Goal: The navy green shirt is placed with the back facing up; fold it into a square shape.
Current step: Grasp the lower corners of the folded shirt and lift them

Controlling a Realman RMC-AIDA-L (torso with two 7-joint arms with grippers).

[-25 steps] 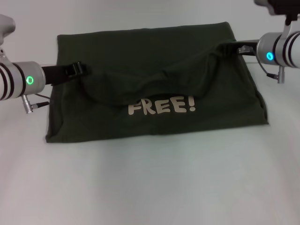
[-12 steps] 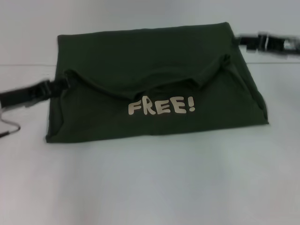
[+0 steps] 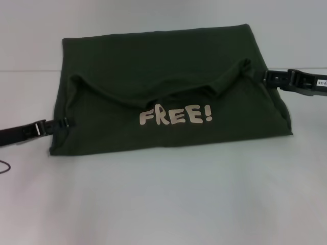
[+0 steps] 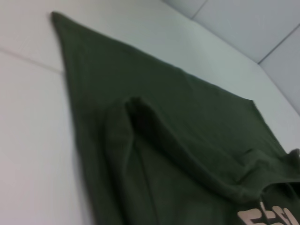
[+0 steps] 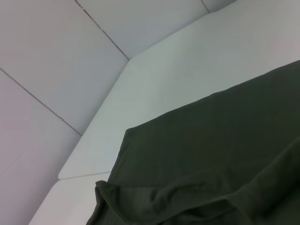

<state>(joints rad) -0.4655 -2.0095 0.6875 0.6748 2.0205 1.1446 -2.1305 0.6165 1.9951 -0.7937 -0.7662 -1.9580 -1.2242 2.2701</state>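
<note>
We see the shirt lying on the white surface, near its far half, already folded into a wide rectangle. The pale "FREE!" lettering faces up on the near flap, and a loose, wavy fold edge runs across the middle, from one side to the other.

The left gripper is low at the shirt's left edge, near the front corner, and its tip touches or almost touches the cloth. The right gripper is at the right edge, farther back, just beside the bunched end of the fold. For both we cannot tell if the jaws are open or closed, because only thin black parts show in the head view and the wrist views show cloth only.

We judge that a lengthwise fold is done and the step in hand is between folds: the grippers stand at the two sides, not carrying any cloth that we can see. The shape is wider than it is deep, so it is not yet a square.

The next move, in our opinion, calls for taking one side edge through all layers and bringing it across toward the other side. The wavy middle edge may need smoothing first, otherwise the layers can slip and the final shape will be uneven.
</note>
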